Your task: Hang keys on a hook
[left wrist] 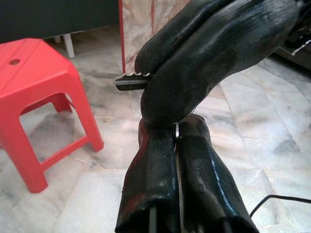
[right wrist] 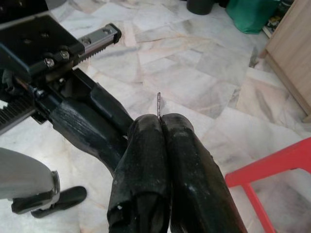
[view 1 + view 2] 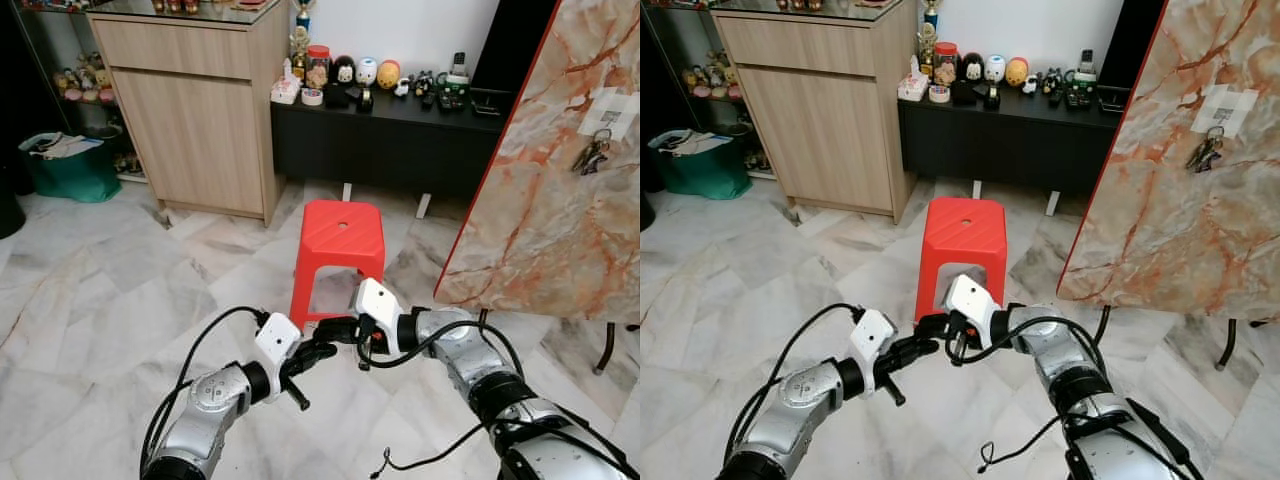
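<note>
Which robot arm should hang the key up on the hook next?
Right. The right gripper is shut on the key, and the hook, already holding a bunch of keys, sits on the marble board on the robot's right side. The left gripper is farther from it.

The two head views looked forward and down from above both arms, sharing nearly the same scene: the red stool (image 3: 338,245) at twelve o'clock, the marble board (image 3: 560,170) toward two o'clock, the wooden cabinet (image 3: 190,100) toward eleven. The right eye's picture sat slightly offset sideways. Each wrist view looked closely along its own black fingers (image 1: 165,189) toward the floor; both caught part of the stool.
</note>
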Motion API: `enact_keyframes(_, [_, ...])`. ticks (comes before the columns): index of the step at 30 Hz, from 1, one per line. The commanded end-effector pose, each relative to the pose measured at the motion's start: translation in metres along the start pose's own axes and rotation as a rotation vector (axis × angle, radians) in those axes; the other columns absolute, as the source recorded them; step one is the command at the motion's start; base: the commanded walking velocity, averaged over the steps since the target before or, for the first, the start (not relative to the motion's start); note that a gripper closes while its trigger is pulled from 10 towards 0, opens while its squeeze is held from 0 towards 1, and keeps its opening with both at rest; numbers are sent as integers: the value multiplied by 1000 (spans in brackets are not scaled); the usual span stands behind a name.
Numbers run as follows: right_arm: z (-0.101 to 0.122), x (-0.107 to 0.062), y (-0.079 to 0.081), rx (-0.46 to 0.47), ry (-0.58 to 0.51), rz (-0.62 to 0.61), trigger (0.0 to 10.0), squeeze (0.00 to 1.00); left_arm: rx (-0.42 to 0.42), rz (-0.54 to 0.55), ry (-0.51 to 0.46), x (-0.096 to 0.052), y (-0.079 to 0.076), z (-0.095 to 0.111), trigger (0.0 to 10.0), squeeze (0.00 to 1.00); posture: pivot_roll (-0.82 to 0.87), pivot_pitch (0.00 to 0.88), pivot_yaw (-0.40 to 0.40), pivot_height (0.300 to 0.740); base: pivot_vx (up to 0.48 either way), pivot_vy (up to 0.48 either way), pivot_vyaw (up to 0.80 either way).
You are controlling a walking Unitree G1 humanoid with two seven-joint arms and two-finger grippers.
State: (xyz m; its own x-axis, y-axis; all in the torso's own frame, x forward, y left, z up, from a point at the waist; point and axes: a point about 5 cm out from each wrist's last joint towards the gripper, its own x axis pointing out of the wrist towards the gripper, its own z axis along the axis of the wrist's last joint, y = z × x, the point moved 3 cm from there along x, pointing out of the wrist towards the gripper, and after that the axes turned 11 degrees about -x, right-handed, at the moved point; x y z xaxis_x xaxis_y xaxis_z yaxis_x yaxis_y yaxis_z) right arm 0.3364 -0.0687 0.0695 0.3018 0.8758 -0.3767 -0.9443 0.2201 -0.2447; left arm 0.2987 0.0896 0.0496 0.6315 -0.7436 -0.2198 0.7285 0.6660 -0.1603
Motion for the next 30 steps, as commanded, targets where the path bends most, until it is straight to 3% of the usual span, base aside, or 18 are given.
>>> enact_keyframes(1, [2,-15,-21,-32,32,-94,0,0,-1,33,58,-10,8,-13,0,0,121,0,-113,740,0,0,0])
enact_keyframes(2, [1,-15,-22,-27,39,-110,8706,0,-2,34,56,-10,8,-13,0,0,121,0,-110,740,0,0,0])
enact_keyframes(3, [0,-14,-22,-23,41,-114,10000,686,-1,33,55,-10,8,-12,0,0,121,0,-110,740,0,0,0])
enact_keyframes(4, [0,-14,-22,-19,42,-119,10000,988,-2,33,55,-10,8,-12,0,0,122,0,-111,740,0,0,0])
enact_keyframes(7, [-1,-13,-23,-17,45,-136,10000,902,-1,31,54,-9,7,-12,0,0,123,0,-111,740,0,0,0])
enact_keyframes(8, [0,-13,-24,-19,45,-147,10000,0,0,30,55,-9,8,-11,0,0,123,0,-111,740,0,0,0])
enact_keyframes(15, [4,-21,-48,34,41,-340,10000,0,16,47,75,-14,12,-13,0,0,121,0,-107,740,0,0,0])
enact_keyframes(22, [-4,-36,-61,94,66,-477,10000,0,29,82,89,-20,19,-15,0,0,123,0,-106,740,0,0,0])
enact_keyframes(26, [-30,-69,-76,207,148,-741,10000,0,54,198,97,-31,36,-16,0,0,124,0,-99,740,0,0,0])
enact_keyframes(27, [-39,-80,-78,247,178,-815,10000,0,64,245,97,-34,43,-16,1020,0,124,0,-96,740,0,0,0])
enact_keyframes(28, [-55,-97,-77,322,224,-921,10000,0,69,327,98,-39,54,-16,7804,0,124,0,-96,740,0,0,0])
enact_keyframes(29, [-65,-107,-76,370,256,-985,10000,0,71,379,97,-43,61,-16,7804,0,118,0,-89,740,0,0,0])
enact_keyframes(30, [-82,-123,-70,441,306,-1073,10000,0,48,471,101,-51,73,-20,10000,0,118,0,-89,740,0,0,0])
